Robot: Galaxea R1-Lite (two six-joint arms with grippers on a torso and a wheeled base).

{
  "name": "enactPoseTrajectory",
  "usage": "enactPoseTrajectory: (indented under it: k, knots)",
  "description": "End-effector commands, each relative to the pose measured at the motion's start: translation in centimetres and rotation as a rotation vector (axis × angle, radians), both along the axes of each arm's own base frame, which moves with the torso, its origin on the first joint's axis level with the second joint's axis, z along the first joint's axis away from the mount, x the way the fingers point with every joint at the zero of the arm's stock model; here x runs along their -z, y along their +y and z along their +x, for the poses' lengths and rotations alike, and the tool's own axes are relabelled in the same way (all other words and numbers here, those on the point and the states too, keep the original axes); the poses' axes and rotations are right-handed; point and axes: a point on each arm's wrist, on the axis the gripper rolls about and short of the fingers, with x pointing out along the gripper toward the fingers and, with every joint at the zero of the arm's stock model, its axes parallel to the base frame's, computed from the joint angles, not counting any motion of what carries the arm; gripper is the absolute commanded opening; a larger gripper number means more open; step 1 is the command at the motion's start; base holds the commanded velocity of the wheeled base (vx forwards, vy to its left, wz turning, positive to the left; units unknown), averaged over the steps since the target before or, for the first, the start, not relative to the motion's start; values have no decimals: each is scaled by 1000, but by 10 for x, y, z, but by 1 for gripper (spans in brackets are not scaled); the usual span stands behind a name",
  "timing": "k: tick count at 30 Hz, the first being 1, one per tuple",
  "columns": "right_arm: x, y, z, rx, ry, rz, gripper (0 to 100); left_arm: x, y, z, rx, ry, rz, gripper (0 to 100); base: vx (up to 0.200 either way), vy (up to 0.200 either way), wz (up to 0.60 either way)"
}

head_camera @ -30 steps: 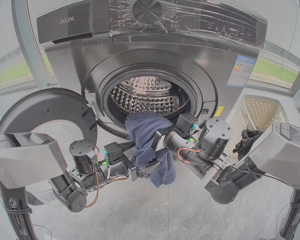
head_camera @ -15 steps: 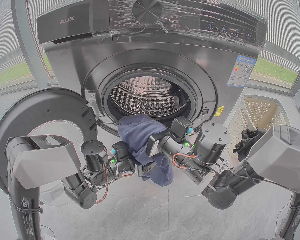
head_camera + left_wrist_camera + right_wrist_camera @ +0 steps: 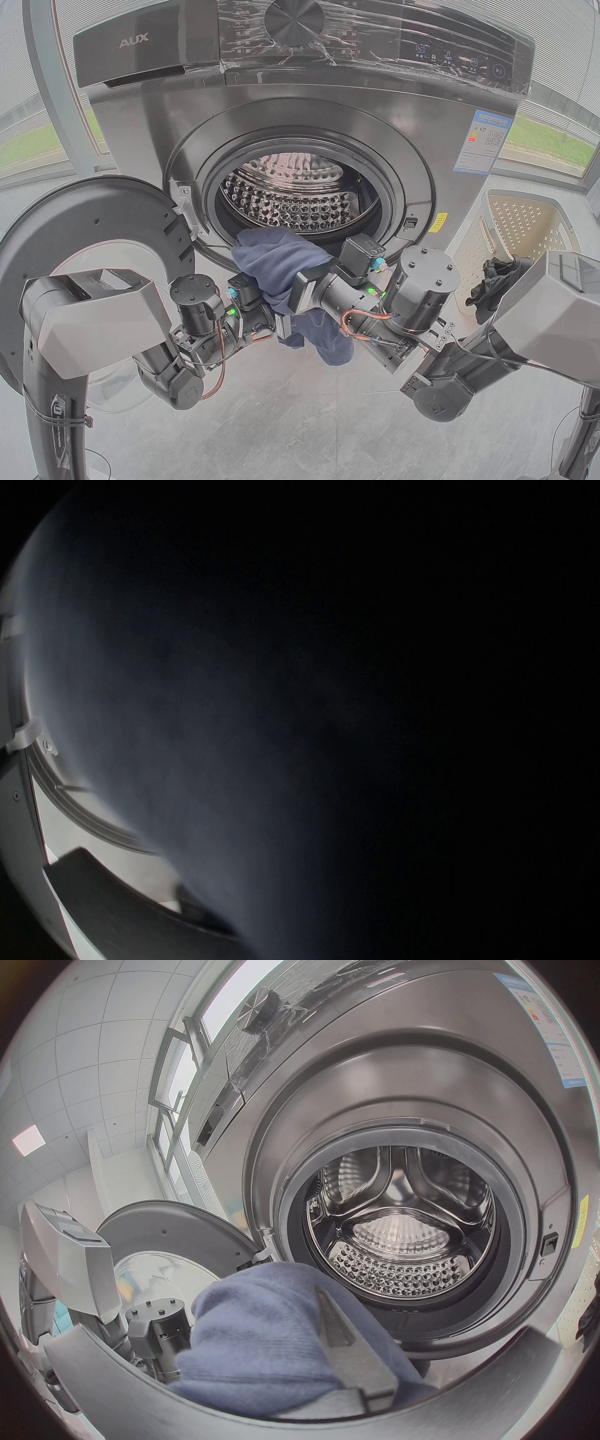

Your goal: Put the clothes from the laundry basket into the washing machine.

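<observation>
At drum mouth, head view: navy blue fleece garment (image 3: 275, 259) is held up by right gripper in front of grey washing machine (image 3: 156, 144) lip, tail hanging outside. Left wrist view: garment (image 3: 219, 730) smothers left gripper (image 3: 280, 326), state can't tell. Right wrist view: right gripper (image 3: 315, 1360) clenched on garment (image 3: 262, 1341); early release drops it.

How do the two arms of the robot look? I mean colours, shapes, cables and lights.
Both the left arm and the right arm have light grey, angular shells, then black round joints. Thin orange cables loop along each forearm, with small green lights and blue connectors near the wrists.
</observation>
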Motion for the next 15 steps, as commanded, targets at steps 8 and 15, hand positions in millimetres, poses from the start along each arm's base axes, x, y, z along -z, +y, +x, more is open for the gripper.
enactPoseTrajectory:
  k: [8, 15]
  knots:
    - [-13, -25, 11, 62, -14, 23, 0, -13, 8, -2, -37, -7, -33, 0, 0, 0, 0]
    - [-2, -52, 22, 132, 30, 5, 0, -38, 14, -12, -89, -34, -80, 0, 0, 0, 0]
